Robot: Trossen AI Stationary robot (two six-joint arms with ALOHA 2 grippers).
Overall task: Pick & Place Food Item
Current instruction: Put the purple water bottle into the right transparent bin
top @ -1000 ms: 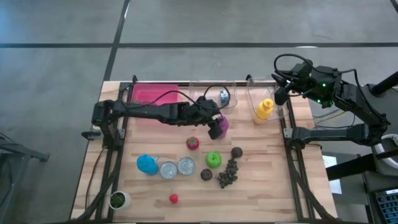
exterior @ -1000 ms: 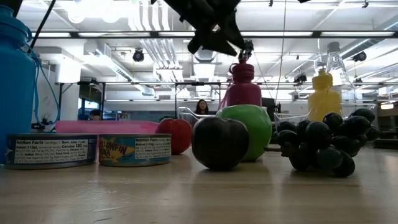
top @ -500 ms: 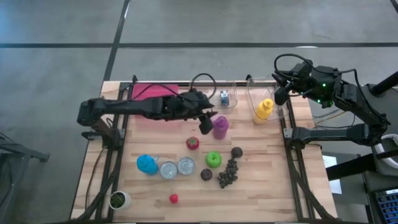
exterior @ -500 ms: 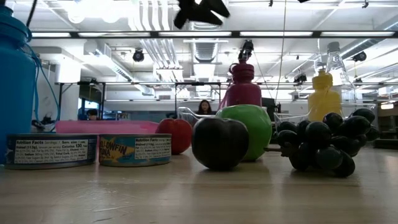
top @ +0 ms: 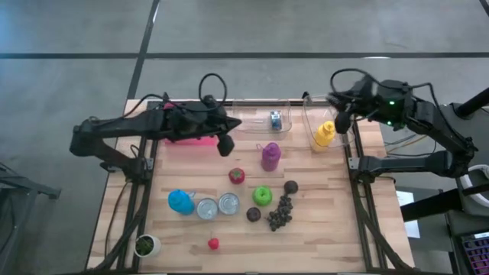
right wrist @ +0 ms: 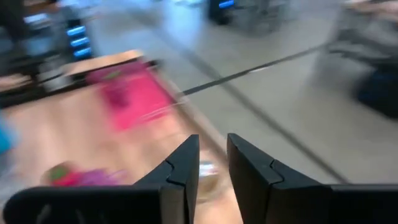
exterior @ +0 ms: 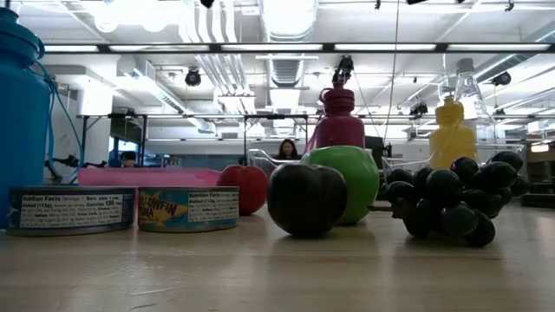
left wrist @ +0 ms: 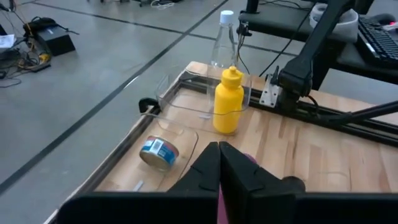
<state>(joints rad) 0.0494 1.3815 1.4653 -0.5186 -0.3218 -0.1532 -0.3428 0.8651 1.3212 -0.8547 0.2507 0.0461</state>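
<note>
Food items lie on the wooden table: a red tomato (top: 238,176), a green apple (top: 262,195), two dark plums (top: 290,186) (top: 254,215), a bunch of dark grapes (top: 280,212) and a small red strawberry (top: 213,244). My left gripper (top: 227,145) hovers high over the table's far left part, next to the pink tray (top: 187,118). It is shut on nothing, its fingers closed together in the left wrist view (left wrist: 219,149). My right gripper (top: 338,122) hangs above the table's far right corner, narrowly open (right wrist: 213,155) and empty.
A purple bottle (top: 270,155) stands mid-table. A blue bottle (top: 180,202) and two cans (top: 207,208) (top: 228,203) stand near the front left. Clear bins at the far edge hold a small can (left wrist: 155,152) and a yellow bottle (top: 325,136). A small pot (top: 145,244) sits front left.
My left gripper has risen from beside the purple bottle and drawn back toward the table's left and far edges, leaving the low view. The purple bottle has stayed upright in place.
</note>
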